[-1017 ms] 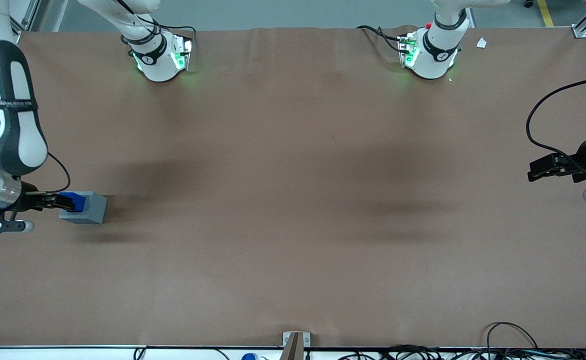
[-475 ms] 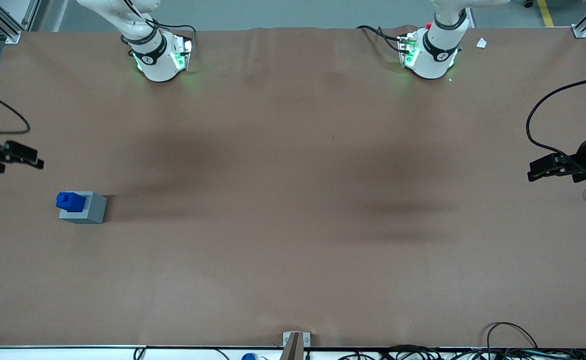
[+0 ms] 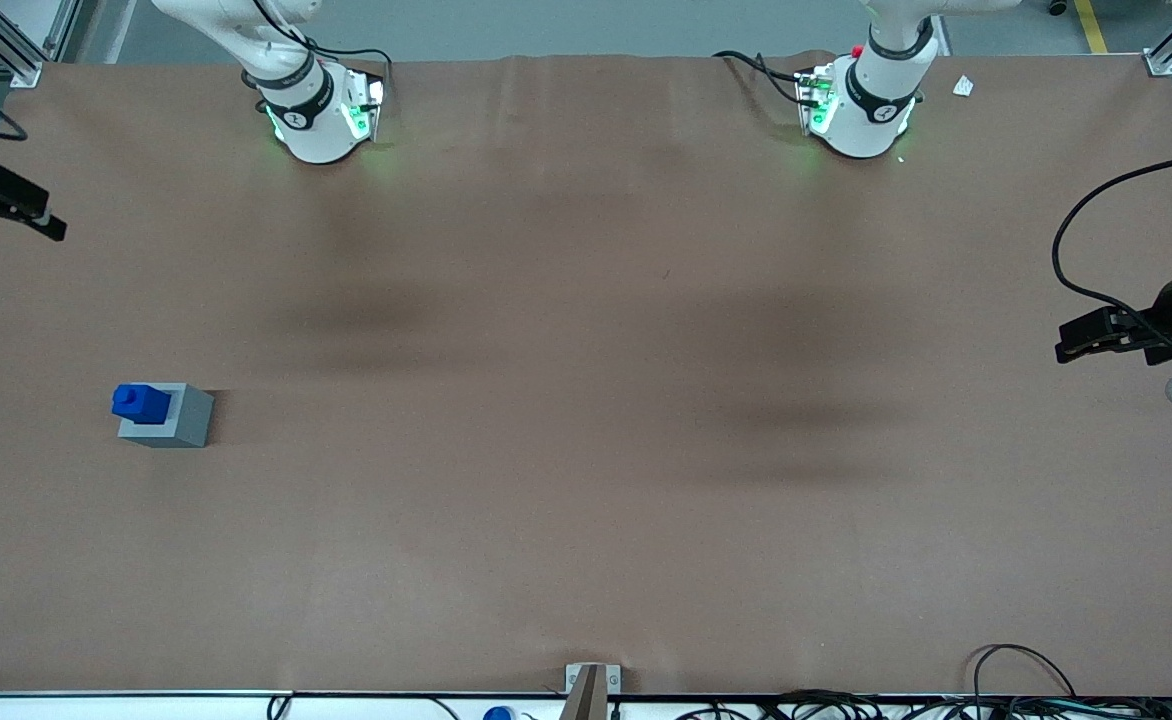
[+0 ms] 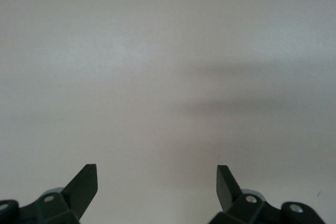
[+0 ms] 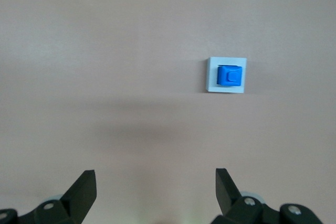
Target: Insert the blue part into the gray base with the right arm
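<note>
- Nearest the front camera I see the desk (image 3: 586, 520) in brown covering, with only soft shadows on it, and that stretch looks the same as half a second ago.
- Farther in, toward the working arm's end of the desk, the gray base (image 3: 168, 416) sits flat, and the blue part (image 3: 140, 402) stands in the recess in its top, stub end up.
- The wrist camera on the working arm looks down on the pair: the blue part (image 5: 230, 75) sits inside the square outline of the gray base (image 5: 226, 75), with a pale rim showing on every side.
- Neither piece has shifted over the last second; one second ago my hand was right at the blue part, and half a second ago it was already off it.
- Farther still, at the working arm's edge of the front view, my hand (image 3: 6, 205) is well apart from the base and higher up than half a second ago, having moved away from the front camera.
- The hand (image 5: 152, 190) is spread wide with nothing between its fingers (image 5: 84, 190).
- Farthest from the front camera, the green-lit foot of the right arm (image 3: 318, 115) stands where it stood before.
</note>
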`<state>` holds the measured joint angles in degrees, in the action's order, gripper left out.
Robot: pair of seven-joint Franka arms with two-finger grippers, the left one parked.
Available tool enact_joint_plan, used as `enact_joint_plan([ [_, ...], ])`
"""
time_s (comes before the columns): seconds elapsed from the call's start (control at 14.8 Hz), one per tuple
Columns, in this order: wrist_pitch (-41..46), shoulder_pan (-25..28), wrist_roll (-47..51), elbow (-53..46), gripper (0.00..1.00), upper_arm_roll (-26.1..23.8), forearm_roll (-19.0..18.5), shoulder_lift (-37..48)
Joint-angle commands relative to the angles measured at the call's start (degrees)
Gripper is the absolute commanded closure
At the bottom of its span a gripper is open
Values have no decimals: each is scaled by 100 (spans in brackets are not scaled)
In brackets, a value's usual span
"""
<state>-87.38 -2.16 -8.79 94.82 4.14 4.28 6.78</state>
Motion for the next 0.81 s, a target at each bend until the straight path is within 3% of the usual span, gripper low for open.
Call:
enact_joint_plan([
  [0.0, -148, 76, 132, 422, 0, -89, -67, 314],
  [0.27, -332, 102, 123, 388, 0, -299, -480, 271],
  [0.75, -350, 172, 140, 124, 0, -317, -358, 104],
])
